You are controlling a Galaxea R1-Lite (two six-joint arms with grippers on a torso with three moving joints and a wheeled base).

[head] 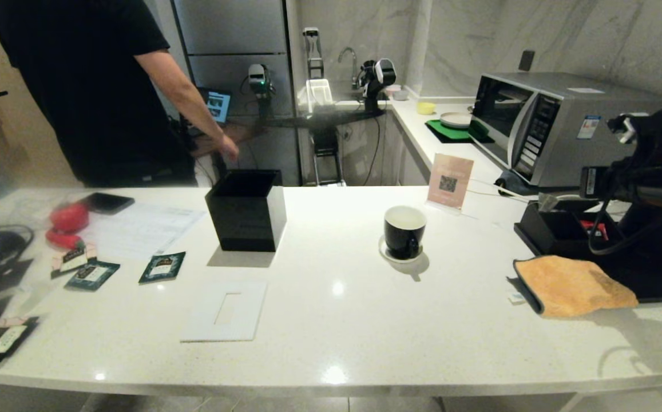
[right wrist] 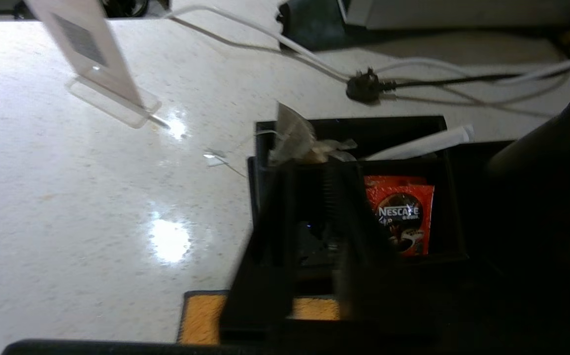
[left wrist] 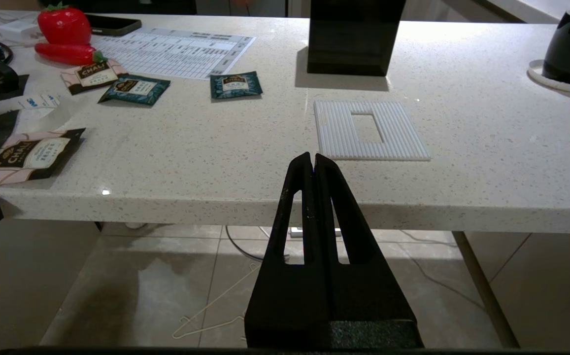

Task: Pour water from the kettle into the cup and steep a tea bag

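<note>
The cup [head: 404, 231] stands upright on its saucer [head: 391, 253] on the white counter [head: 365, 309], well apart from both arms. The left gripper [left wrist: 314, 160] is held above counter height near the front edge, fingers pressed together and empty. The right gripper [right wrist: 314, 172] is over a black tray [right wrist: 450, 197] of sachets beside an orange cloth [head: 574, 284]; its fingers are slightly parted. The kettle cannot be made out.

Readable text: "NESCAFE" on red sachet [right wrist: 405, 217] in the black tray [right wrist: 450, 197] at right. "CHAI" on two pink/black tea packets at left: near one [left wrist: 33, 154] by the counter edge, far one [left wrist: 92, 75] beside the strawberry. Teal packets, printed sheet and QR sign: print too small to read.
</note>
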